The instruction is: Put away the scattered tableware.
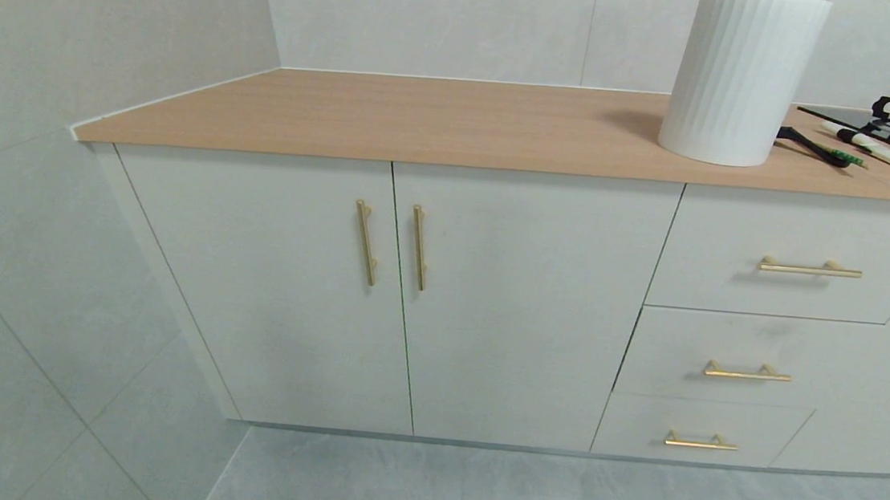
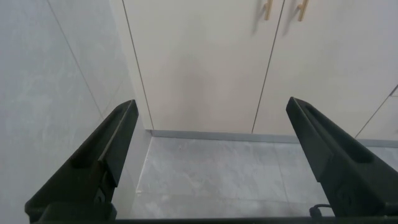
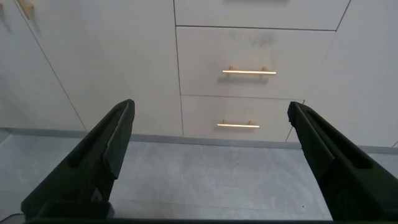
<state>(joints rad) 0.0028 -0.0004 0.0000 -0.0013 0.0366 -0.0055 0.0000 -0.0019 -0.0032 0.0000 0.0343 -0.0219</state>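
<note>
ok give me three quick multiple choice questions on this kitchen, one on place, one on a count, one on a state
1. Where does the white ribbed container stand? A on the floor B on the countertop C in a drawer
2. How many drawers are beside the double doors? A one B three C five
3. How is the left gripper? A open and empty B shut on a spoon C shut on a knife

B: it stands on the wooden top. B: three gold handles stack there. A: its fingers stand wide apart, nothing between.
</note>
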